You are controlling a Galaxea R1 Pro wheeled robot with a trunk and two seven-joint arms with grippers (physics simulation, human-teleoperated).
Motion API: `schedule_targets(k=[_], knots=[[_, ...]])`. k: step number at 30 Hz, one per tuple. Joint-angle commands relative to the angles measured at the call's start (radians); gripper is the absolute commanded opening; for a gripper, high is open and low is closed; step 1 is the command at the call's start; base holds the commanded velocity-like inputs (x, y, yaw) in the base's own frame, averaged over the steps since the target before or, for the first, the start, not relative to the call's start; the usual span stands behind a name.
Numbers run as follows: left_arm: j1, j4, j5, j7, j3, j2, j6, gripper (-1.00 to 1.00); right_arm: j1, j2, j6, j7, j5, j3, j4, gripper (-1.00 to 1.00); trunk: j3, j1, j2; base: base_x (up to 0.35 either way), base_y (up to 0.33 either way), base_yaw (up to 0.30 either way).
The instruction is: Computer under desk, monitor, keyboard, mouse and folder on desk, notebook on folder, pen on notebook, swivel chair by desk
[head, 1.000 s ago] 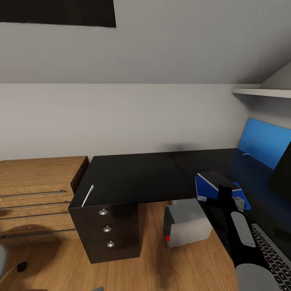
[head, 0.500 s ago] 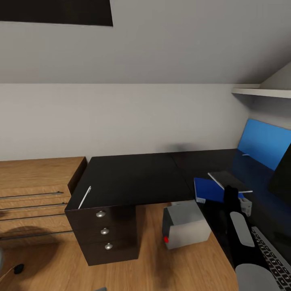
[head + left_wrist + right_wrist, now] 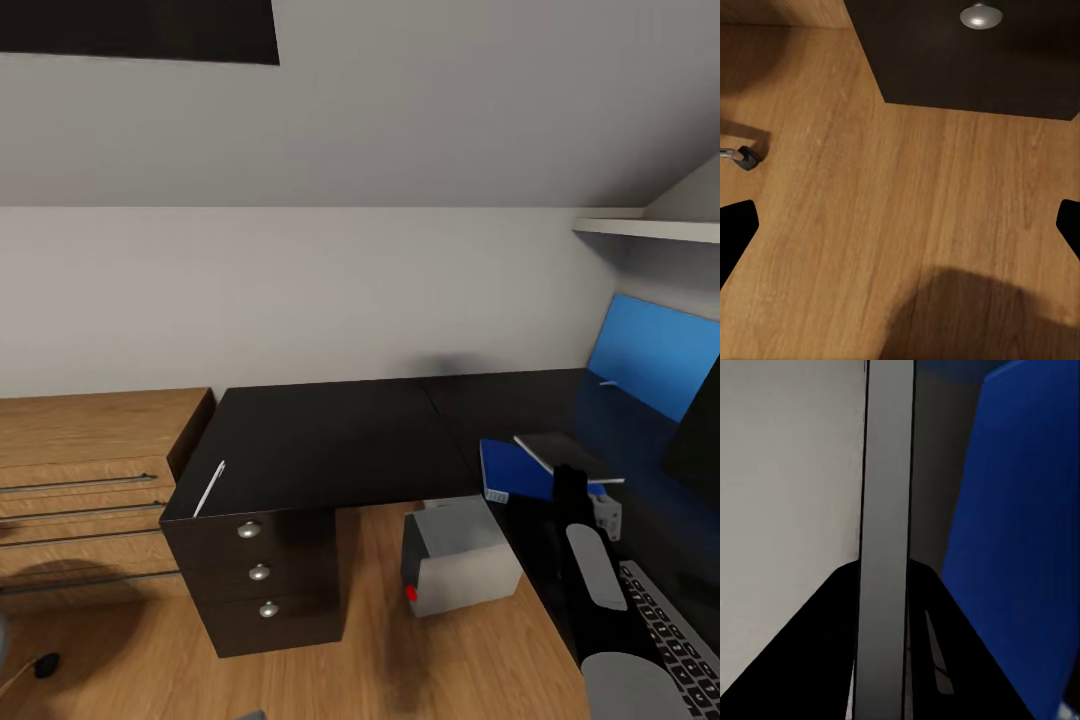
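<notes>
The black desk (image 3: 330,440) carries the blue folder (image 3: 508,468) near its inner corner. Over the folder's right part, roughly level, is the dark notebook (image 3: 563,452), and my right gripper (image 3: 592,492) is shut on its near edge. In the right wrist view the notebook's white page edge (image 3: 886,547) runs between the fingers, with the folder (image 3: 1020,547) beside it. The pen (image 3: 210,487) lies at the desk's left front edge. The computer (image 3: 460,555) stands on the floor under the desk. The keyboard (image 3: 672,632) and monitor (image 3: 700,432) sit at the right. My left gripper (image 3: 900,232) hangs open over the floor.
A light-wood drawer chest (image 3: 90,470) adjoins the desk's drawer unit (image 3: 258,575). A blue panel (image 3: 652,350) leans on the right wall under a shelf (image 3: 650,228). A chair caster (image 3: 45,664) shows on the plank floor, also seen as a caster (image 3: 742,156) by the left wrist.
The notebook, tilted up a second ago, now lies level over the folder, which has settled flat. The head view shifted slightly right early on; the left arm looks unchanged.
</notes>
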Motion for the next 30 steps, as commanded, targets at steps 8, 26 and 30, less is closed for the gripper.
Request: schedule_targets(k=[8, 26, 30], knots=[[-0.001, -0.001, 0.011, 0.007, -0.008, 0.001, -0.008, 1.00, -0.001, 0.000, 0.002, -0.057, -0.009, 0.002, -0.001, -1.00, -0.001, 0.000, -0.001, 0.000, 0.000, 0.000], [-0.001, -0.001, 0.011, 0.007, -0.007, 0.003, -0.010, 1.00, -0.001, -0.001, 0.004, -0.075, -0.009, 0.004, -0.001, -1.00, -0.001, 0.000, -0.001, 0.071, 0.000, 0.000], [-0.001, -0.001, 0.011, 0.007, -0.006, 0.002, -0.010, 1.00, -0.001, -0.001, 0.004, -0.079, -0.009, 0.006, -0.001, -1.00, -0.001, 0.000, -0.001, 0.058, 0.000, 0.000]])
